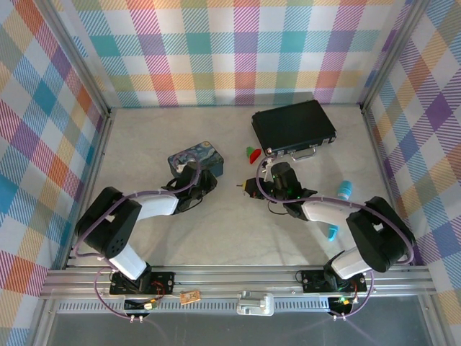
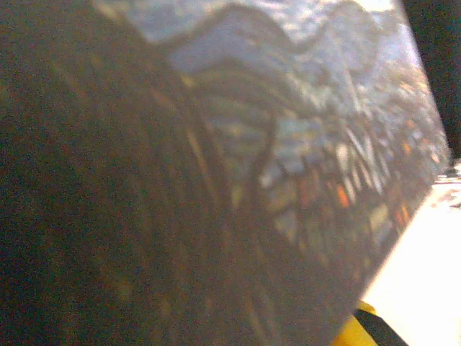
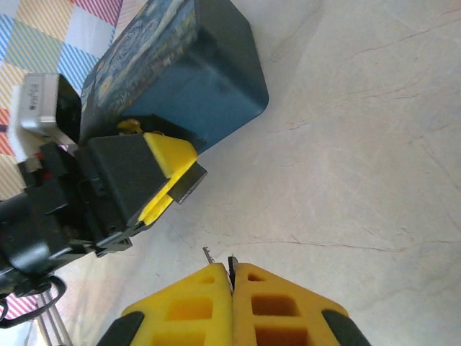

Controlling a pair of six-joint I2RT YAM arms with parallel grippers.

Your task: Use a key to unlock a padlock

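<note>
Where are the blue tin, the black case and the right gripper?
blue tin (image 1: 197, 156): top view, painted lid.
black case (image 1: 293, 124): top view, lid centre.
right gripper (image 3: 232, 272): right wrist view, between its closed yellow fingertips.

- This is a robotics lab: a closed test cell built on a bench, not a lived-in room.
- My left arm (image 1: 119, 231) and my right arm (image 1: 371, 241) are bolted side by side onto a slotted aluminium rail (image 1: 238, 277) at the near edge.
- Metal corner posts (image 1: 75, 54) carry walls of bright plaid cloth (image 1: 245, 50) on three sides.
- The tabletop (image 1: 230, 238) is a pale, stone-look sheet with a few loose props on it, among them a black case (image 1: 294, 126) and a painted blue tin (image 1: 196, 158).
- Purple cables (image 1: 151, 193) run along my arms in the open, and a small bare circuit board (image 1: 191, 296) sits at the rail.
</note>
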